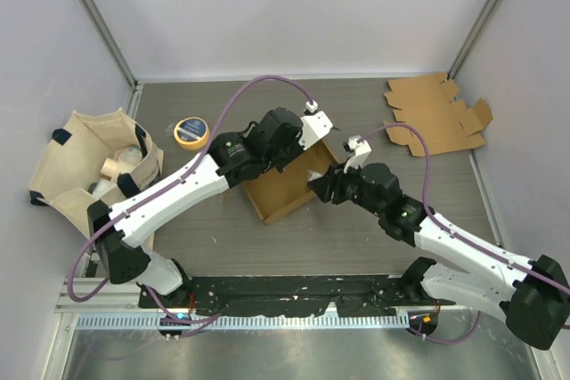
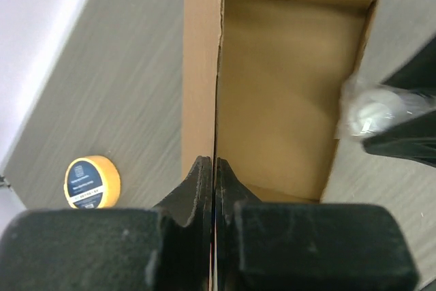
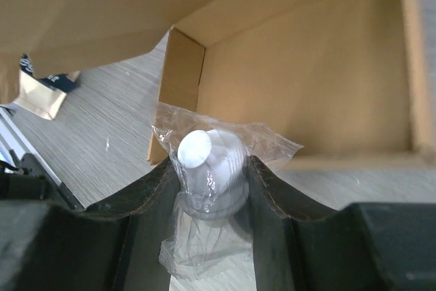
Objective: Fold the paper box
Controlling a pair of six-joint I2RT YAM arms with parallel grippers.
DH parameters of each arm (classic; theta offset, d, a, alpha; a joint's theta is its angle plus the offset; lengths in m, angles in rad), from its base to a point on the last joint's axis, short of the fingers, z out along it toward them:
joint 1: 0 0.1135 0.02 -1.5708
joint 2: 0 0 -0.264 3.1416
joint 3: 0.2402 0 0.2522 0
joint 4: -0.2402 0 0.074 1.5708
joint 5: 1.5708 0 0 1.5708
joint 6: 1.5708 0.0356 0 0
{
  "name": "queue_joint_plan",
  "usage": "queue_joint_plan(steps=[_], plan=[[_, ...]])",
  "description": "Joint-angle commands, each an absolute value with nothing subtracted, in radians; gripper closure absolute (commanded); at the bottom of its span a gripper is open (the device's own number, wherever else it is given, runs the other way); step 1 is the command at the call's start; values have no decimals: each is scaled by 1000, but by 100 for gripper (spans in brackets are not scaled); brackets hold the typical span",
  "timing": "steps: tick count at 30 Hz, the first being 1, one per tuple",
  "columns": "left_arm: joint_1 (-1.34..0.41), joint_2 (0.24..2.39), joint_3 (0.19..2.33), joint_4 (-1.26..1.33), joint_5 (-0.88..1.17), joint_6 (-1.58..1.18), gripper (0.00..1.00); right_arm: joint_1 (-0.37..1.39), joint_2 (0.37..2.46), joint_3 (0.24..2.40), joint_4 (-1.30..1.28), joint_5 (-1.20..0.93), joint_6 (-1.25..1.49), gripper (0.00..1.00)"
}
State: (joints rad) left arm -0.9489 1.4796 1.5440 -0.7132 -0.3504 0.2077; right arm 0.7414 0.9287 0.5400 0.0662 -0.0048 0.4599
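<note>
Nearest the arm bases, the right hand [image 3: 212, 168] grips a bagged white part [image 3: 203, 158] between its half-spread fingers, just beside the right edge of the open paper box [image 1: 283, 193], which sits mid-table [image 1: 294, 246]. The left hand [image 2: 212, 165] is pinched tight on one side wall of the box. Farther back lie a yellow tape roll [image 1: 191, 132] and a flat cardboard blank [image 1: 436, 116].

Soft, even light from overhead fills all three views, and shadows beneath the arms on the counter [image 1: 294, 246] are faint. The paper box [image 2: 279, 86] interior reads flat, matte brown. Nearest each wrist lens, the left pincer [image 2: 212, 163] and right pincer [image 3: 212, 165] blur (the left more so); the bagged white piece [image 3: 201, 151] carries small glints.
</note>
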Motion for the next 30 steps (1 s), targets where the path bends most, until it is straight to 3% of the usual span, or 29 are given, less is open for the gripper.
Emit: queue_joint_plan(steps=[1, 6, 8, 14, 16, 18, 21, 25, 28, 30], plan=[[-928, 1505, 1617, -865, -223, 225, 100, 739, 1011, 637, 230, -81, 397, 59], [-901, 1519, 1672, -891, -216, 258, 100, 746, 1064, 638, 346, -132, 391, 56], [-890, 1511, 1677, -885, -200, 253, 100, 746, 1127, 606, 438, -91, 356, 45], [-884, 1499, 1675, -877, -146, 221, 100, 749, 1411, 526, 1006, 34, 377, 38], [-884, 1502, 1678, -884, -156, 221, 100, 750, 1416, 584, 885, 80, 379, 33], [-879, 1497, 1672, -894, -152, 230, 100, 753, 1280, 502, 868, 124, 383, 30], [-873, 1491, 1648, -885, -152, 247, 100, 752, 1125, 514, 432, 254, 321, 26], [-867, 1497, 1638, -884, -137, 278, 100, 694, 939, 531, 129, 295, 246, 25], [-865, 1493, 1641, -896, -130, 322, 100, 624, 864, 493, 141, 262, 183, 24], [-865, 1476, 1635, -894, -115, 348, 100, 598, 821, 343, 423, 218, 134, 22]])
